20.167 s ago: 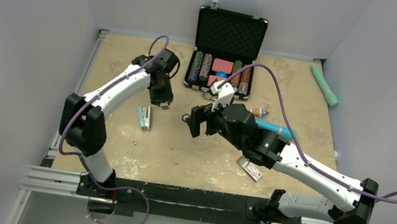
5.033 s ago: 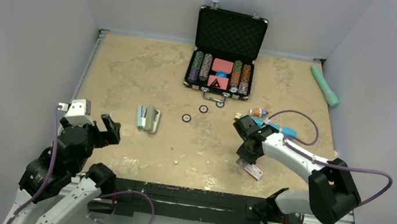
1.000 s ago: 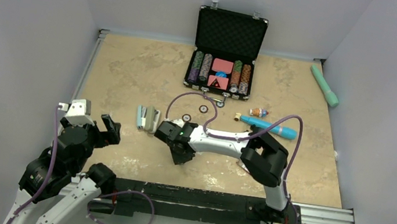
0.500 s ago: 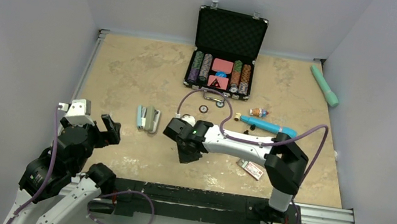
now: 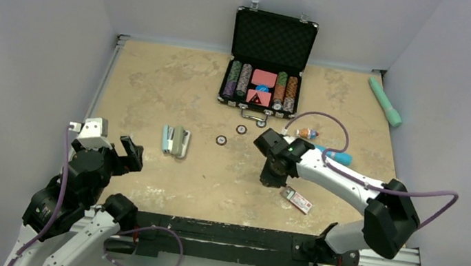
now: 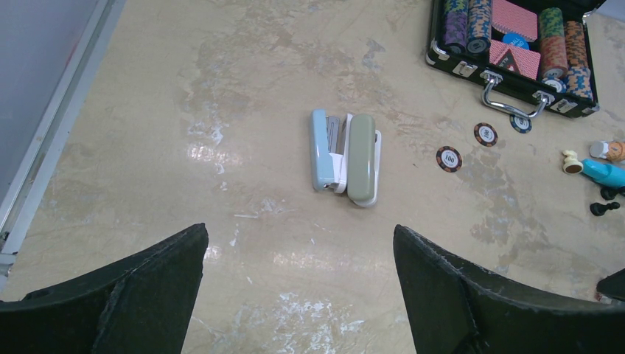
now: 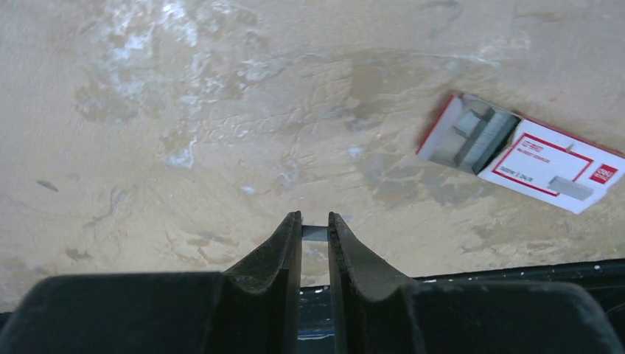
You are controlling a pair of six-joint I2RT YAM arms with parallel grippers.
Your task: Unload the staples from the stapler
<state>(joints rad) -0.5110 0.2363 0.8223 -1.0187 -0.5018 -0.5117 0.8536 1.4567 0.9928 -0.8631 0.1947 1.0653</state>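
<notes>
Your R hand (image 7: 315,221) is nearly closed, pinching a short grey staple strip (image 7: 315,233) between its tips, which point down just above the desk (image 7: 184,110). In the top view it hangs right of centre. The staple box (image 7: 525,150) lies near it on the near-right side. The box is red and white and lies open, w/ grey staple blocks in the open end and one strip lying on the white lid.

Your L hand (image 6: 300,236) is spread wide and holds nothing. It sits over the near-left corner, well apart from the staplers (image 6: 345,158). Two staplers lie flat on the desk, left of centre. The blue one and the olive-green one are side by side and touching, w/ the metal channel showing btwn them. Can't tell if staples are in that channel.

Three poker chips (image 6: 448,158) lie loose btwn the staplers and the black chip case (image 5: 263,88), which stands open at the far edge. A blue pen-like item (image 5: 335,155) lies just beyond your R arm.
</notes>
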